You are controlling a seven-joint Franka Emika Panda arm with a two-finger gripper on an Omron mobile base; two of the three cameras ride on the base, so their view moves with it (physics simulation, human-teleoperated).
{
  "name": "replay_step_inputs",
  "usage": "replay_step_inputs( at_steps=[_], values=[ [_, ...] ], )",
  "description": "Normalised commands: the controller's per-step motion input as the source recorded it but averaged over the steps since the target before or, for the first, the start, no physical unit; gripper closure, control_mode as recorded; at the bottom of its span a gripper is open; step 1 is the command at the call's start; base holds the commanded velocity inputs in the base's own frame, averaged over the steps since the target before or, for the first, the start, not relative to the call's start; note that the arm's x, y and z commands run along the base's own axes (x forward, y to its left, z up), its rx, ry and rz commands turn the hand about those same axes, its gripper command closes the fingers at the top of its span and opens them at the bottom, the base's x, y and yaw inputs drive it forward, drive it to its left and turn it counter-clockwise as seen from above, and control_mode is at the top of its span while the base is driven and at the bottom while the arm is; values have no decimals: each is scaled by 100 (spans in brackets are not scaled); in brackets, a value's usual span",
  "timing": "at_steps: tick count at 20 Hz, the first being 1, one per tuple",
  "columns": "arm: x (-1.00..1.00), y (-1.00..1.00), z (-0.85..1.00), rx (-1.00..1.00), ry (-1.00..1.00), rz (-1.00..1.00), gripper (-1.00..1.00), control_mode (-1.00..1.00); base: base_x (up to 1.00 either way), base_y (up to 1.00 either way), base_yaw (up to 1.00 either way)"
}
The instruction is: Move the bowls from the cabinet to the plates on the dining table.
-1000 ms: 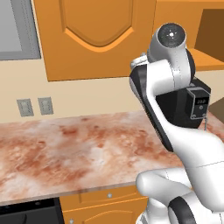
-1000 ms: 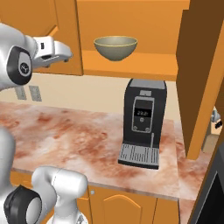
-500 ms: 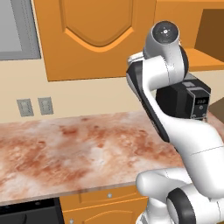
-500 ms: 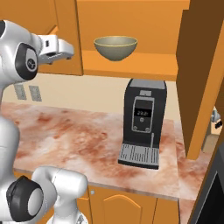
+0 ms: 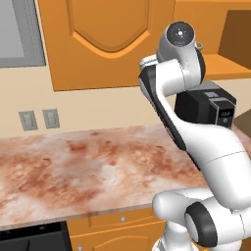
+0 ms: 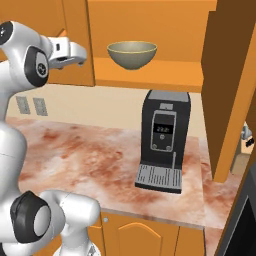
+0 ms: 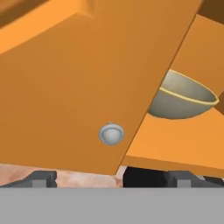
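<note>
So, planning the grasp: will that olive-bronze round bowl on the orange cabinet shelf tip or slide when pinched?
The olive-bronze round bowl looks rigid, probably holding shape. Its curved underside narrows downward, so it may rock if nudged. The smooth wall could slip; a rim pinch seems safer.

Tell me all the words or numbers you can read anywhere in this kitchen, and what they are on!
Black coffee machine on the reddish marbled stone counter: its small lit screen shows pale digits, too small and blurred to read.
Same screen in the left base view: also unreadable.
Grey wall outlets: no writing.
Orange wood cabinet door with its round silver knob, and the olive-bronze bowl: no writing.
</note>
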Motion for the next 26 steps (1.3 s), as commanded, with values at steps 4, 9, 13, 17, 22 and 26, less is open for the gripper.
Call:
replay_step_inputs(
  at_steps=[4, 9, 13, 17, 22, 26],
  values=[
    [22, 0, 0, 0, -1, 0, -100, -100, 0, 0, 0],
    [28, 0, 0, 0, -2, 0, -100, -100, 0, 0, 0],
    [25, 0, -2, 0, -3, 0, -100, -100, 0, 0, 0],
    [21, 0, -12, 0, -4, 0, -100, -100, 0, 0, 0],
    [15, 0, -18, 0, -3, -1, -100, -100, 0, 0, 0],
    [13, 0, -12, 3, 0, -1, -100, -100, 0, 0, 0]
  ],
)
